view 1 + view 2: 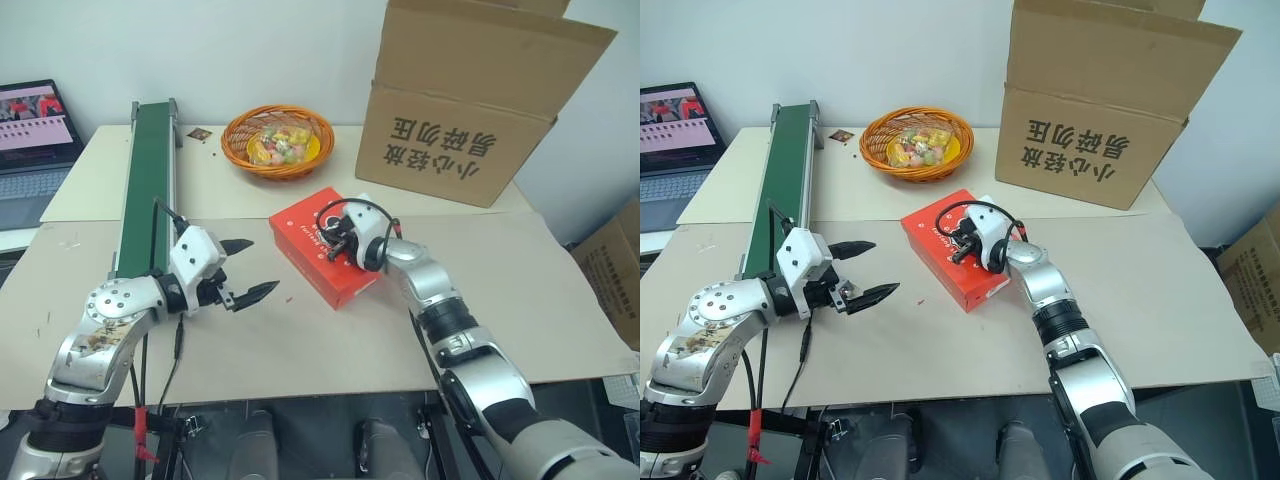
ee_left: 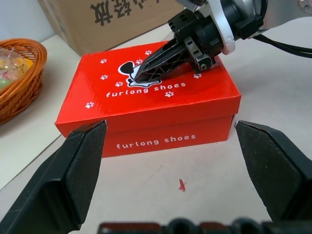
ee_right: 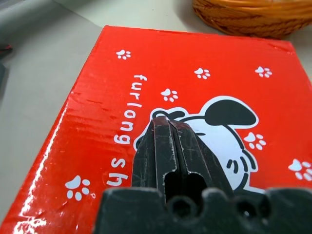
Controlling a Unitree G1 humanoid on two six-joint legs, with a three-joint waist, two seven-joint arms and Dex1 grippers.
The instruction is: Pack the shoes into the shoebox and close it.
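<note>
R gripper [image 2: 146, 73]: jaws pressed together, holding nothing, tips down on the lid of the red shoebox [image 1: 325, 245], on the dog print. I judge it presses the lid flat so the box is fully closed. L gripper [image 1: 245, 272]: jaws wide, empty, hovering above the table [image 1: 560, 300] just beside the box, prob. waiting or ready to steady it. The lid is down; shoes are not visible, I suppose inside. Behind: orange basket [image 1: 277, 140] w/ sweets, brown carton [image 1: 470, 100], green conveyor [image 1: 145, 180], laptop [image 1: 35, 140].
</note>
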